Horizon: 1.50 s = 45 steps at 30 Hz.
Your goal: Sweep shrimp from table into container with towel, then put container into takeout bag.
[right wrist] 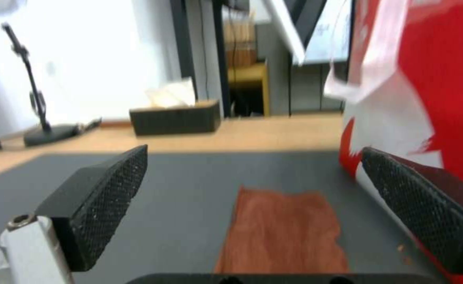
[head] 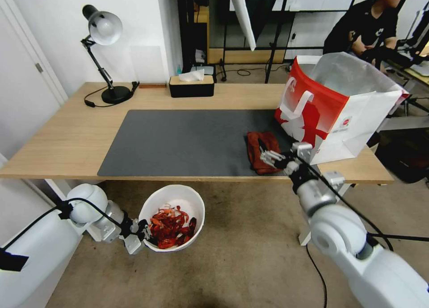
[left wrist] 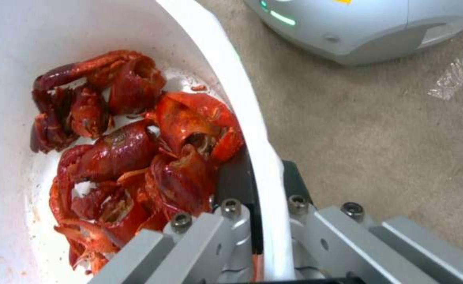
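Observation:
Below the table's [head: 67, 134] front edge, over the floor, my left gripper [head: 142, 235] is shut on the rim of the white container [head: 176, 196]. The wall [left wrist: 252, 130] stands between its fingers [left wrist: 231, 221]. Red shrimp [head: 170, 225] are piled inside it [left wrist: 136, 150]. The rust-brown towel [head: 262, 151] lies flat on the mat's right part, beside the red and white takeout bag [head: 335, 107], which stands open. My right gripper [head: 268, 157] hovers open well above the table, the towel lower and ahead of it, with nothing between its pads [right wrist: 110, 197]. The bag [right wrist: 431, 98] rises close beside one pad.
A dark grey mat [head: 178, 140] covers the table's middle. A black desk lamp [head: 114, 93] stands at the back left and a black tissue box [head: 191, 85] at the back centre. Beige carpet [head: 250, 236] lies under the container, with the robot's base [left wrist: 347, 27] nearby.

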Available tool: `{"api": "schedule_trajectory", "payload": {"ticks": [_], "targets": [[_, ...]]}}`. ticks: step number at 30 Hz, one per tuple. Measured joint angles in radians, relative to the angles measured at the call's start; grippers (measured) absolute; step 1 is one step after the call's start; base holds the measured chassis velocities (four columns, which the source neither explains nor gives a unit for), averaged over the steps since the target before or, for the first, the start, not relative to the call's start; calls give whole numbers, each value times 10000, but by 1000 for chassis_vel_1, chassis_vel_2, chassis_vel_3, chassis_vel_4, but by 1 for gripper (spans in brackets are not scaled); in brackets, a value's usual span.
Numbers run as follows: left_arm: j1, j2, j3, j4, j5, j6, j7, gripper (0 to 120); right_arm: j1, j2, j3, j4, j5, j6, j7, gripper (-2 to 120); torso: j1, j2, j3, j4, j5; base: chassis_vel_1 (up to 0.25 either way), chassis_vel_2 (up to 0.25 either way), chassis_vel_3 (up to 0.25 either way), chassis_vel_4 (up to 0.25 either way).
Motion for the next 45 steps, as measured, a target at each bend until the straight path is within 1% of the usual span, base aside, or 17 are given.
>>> {"api": "schedule_trajectory", "payload": {"ticks": [2,3,5,6,9,10,12,13,15,21,23,27,31,35,41,43,45], "targets": [[257,87,-57,-348,124,-97,-126,0,-523,226,134,51,-597,848,-31,100,0,0,-1,8,1,0,0,0,0],[257,87,-57,-348,124,-97,-126,0,-523,226,134,51,-597,848,-31,100,0,0,-1,8,1,0,0,0,0],[420,108,-71,-802,273,-170,-172,0,-1201,560,377,59,-1477,1784,-124,100,1,0,-1,6,0,0,0,0,0],[420,108,-71,-802,273,-170,-172,0,-1201,560,377,59,-1477,1784,-124,100,1,0,-1,6,0,0,0,0,0],[550,112,-49,-1364,468,-278,-204,0,-2169,1077,590,10,-2659,2881,-248,100,0,0,-1,7,0,0,0,0,0],[550,112,-49,-1364,468,-278,-204,0,-2169,1077,590,10,-2659,2881,-248,100,0,0,-1,7,0,0,0,0,0],[615,150,2,-1644,467,-286,-230,0,-2874,1469,722,-212,-3353,3595,-494,100,0,1,0,4,1,0,0,0,0],[615,150,2,-1644,467,-286,-230,0,-2874,1469,722,-212,-3353,3595,-494,100,0,1,0,4,1,0,0,0,0],[646,225,40,-1947,454,-293,-240,0,-3424,1745,824,-480,-3830,4173,-668,100,0,0,0,4,2,0,0,0,0],[712,521,26,-2557,197,-266,-241,0,-4004,1952,1038,-612,-3884,4699,-978,100,1,0,0,6,2,0,0,0,0],[733,764,-75,-2867,-63,-209,-239,0,-4390,2043,1235,-607,-3729,4951,-1213,100,2,0,0,5,1,0,0,0,0],[741,967,-150,-3093,-318,-154,-239,0,-4691,2110,1369,-607,-3641,5172,-1370,100,1,0,0,5,2,0,0,0,0],[685,1379,-279,-3695,-846,75,-305,0,-5109,2241,1553,-659,-3503,5431,-1531,100,1,1,0,4,0,0,0,0,0],[525,1672,-331,-3989,-1262,313,-363,0,-5116,2265,1644,-926,-3381,5551,-1575,100,1,0,0,5,2,0,0,0,0],[472,1824,-357,-4083,-1514,458,-415,0,-5108,2271,1654,-1017,-3324,5584,-1597,100,2,0,2,5,2,0,0,0,0],[431,2051,-362,-4235,-1928,738,-556,0,-5106,2288,1661,-1114,-3275,5621,-1623,100,2,-1,2,6,0,0,0,0,0],[412,2124,-363,-4300,-2065,843,-626,0,-5103,2298,1661,-1146,-3260,5628,-1631,100,2,-1,1,6,1,0,0,0,0]]}}
